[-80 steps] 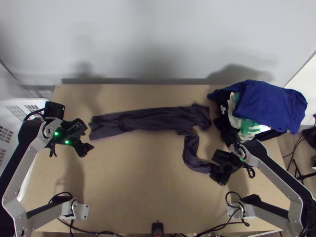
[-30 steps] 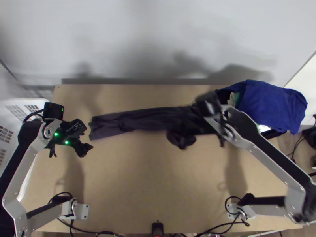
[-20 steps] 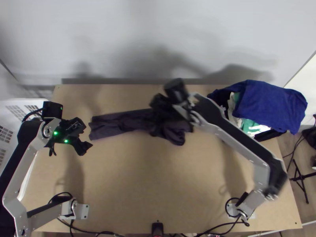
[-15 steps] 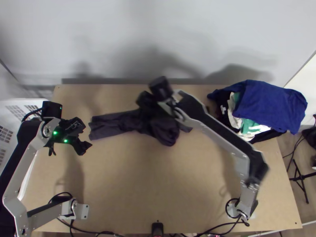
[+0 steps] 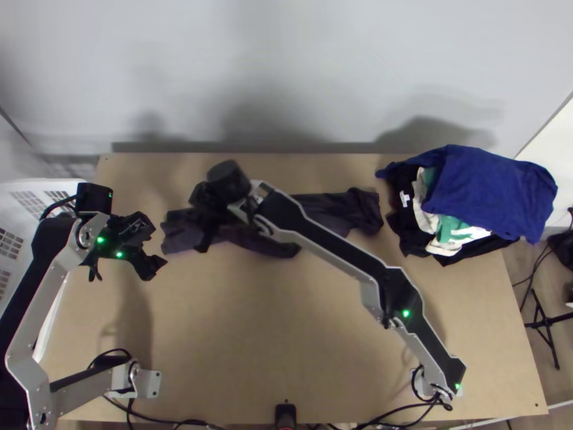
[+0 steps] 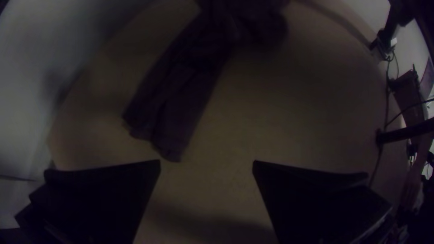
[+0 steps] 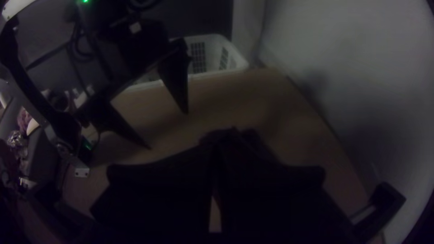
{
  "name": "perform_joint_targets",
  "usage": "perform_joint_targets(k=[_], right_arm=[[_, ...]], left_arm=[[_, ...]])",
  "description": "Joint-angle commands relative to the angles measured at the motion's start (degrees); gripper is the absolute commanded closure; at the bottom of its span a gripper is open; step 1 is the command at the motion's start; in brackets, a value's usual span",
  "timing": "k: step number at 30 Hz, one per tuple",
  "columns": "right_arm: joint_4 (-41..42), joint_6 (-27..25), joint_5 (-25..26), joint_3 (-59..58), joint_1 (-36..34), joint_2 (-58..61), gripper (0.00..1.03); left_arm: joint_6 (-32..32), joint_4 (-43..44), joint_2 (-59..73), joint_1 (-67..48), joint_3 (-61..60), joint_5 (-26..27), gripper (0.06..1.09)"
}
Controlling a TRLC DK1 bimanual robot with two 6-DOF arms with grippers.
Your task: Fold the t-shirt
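Black, flat-fingered right pincer [image 5: 205, 238] now over left part of dark purple cloth t-shirt [image 5: 333, 209]; previously near side, beyond right end. Long sleeve [image 5: 268, 246], earlier curving off toward near side, now drawn leftward across shirt body, bunched along near edge.

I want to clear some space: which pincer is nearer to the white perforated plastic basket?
The left one. The left pincer is over the table, close beside the basket; the right pincer is farther off, at the dark purple t-shirt.
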Motion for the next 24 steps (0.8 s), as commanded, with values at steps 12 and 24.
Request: perform_joint_targets(k=[12, 24], right_arm=[[11.4, -0.3, 6.0, 3.1, 3.7, 13.3, 0.81], [11.2, -0.3, 11.2, 1.5, 2.9, 15.2, 0.04]], left_arm=[[0.0, 0.8, -1.3, 0.3, -2.0, 0.0, 0.10], [-0.4, 0.8, -1.5, 0.3, -2.5, 0.0, 0.10]])
